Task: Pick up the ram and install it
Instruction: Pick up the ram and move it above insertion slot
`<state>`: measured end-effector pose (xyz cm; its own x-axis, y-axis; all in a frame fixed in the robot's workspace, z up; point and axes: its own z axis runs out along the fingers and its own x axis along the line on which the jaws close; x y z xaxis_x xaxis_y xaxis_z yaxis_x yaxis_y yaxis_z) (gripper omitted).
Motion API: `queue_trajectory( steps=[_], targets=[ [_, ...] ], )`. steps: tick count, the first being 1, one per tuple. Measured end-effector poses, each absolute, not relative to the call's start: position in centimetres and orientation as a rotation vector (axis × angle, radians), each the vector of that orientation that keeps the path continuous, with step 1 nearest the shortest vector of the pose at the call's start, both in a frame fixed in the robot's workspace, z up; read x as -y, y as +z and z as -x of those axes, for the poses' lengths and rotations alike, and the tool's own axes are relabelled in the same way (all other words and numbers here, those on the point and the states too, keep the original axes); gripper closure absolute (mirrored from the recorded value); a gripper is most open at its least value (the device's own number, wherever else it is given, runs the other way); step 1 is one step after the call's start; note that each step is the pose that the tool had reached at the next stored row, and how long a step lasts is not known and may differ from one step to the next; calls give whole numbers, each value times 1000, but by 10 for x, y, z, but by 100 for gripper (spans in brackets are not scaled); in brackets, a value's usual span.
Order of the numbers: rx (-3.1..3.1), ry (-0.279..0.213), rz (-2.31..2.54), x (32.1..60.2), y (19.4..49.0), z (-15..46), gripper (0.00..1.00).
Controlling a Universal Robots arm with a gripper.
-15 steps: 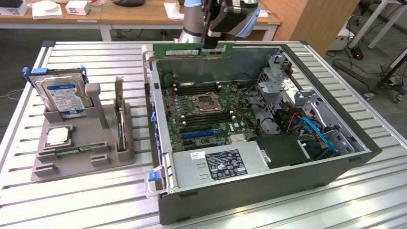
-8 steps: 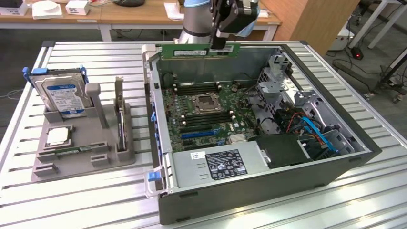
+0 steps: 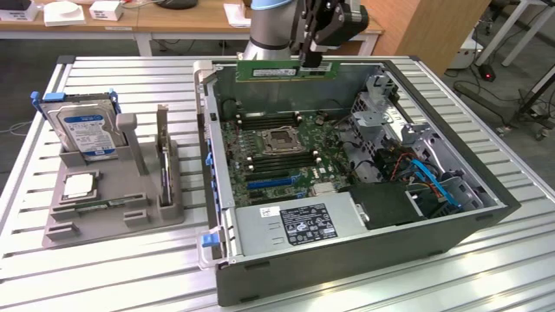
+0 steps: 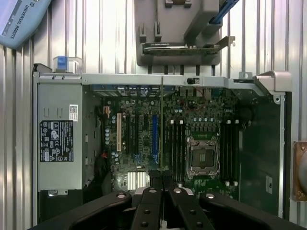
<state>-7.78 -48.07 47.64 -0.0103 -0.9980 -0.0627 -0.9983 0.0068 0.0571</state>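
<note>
My gripper (image 3: 312, 64) is shut on the ram (image 3: 279, 71), a long green stick with a white label, holding it level near its right end. It hangs above the far rim of the open computer case (image 3: 223, 195), over the motherboard. In the wrist view the ram (image 4: 162, 124) appears edge-on as a thin line running from my gripper (image 4: 162, 179) across the board, beside the dark memory slots (image 4: 175, 148) next to the processor socket (image 4: 203, 158). A second green stick (image 3: 163, 159) stands on edge in the grey holder (image 3: 104, 218).
The grey holder on the exterior view's left also carries a silver hard drive (image 3: 88, 132) and a small square processor chip (image 3: 78, 186). Inside the case are the power supply (image 3: 299, 224), a drive cage (image 3: 381, 117) and blue cables (image 3: 433, 182). The slatted metal table (image 3: 104, 266) surrounds the case.
</note>
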Motion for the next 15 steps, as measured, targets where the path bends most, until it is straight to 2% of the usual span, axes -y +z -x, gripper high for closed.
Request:
queue_trajectory(
  steps=[15],
  targets=[
    [-2225,134,2207,481,475,49,89]
  ],
)
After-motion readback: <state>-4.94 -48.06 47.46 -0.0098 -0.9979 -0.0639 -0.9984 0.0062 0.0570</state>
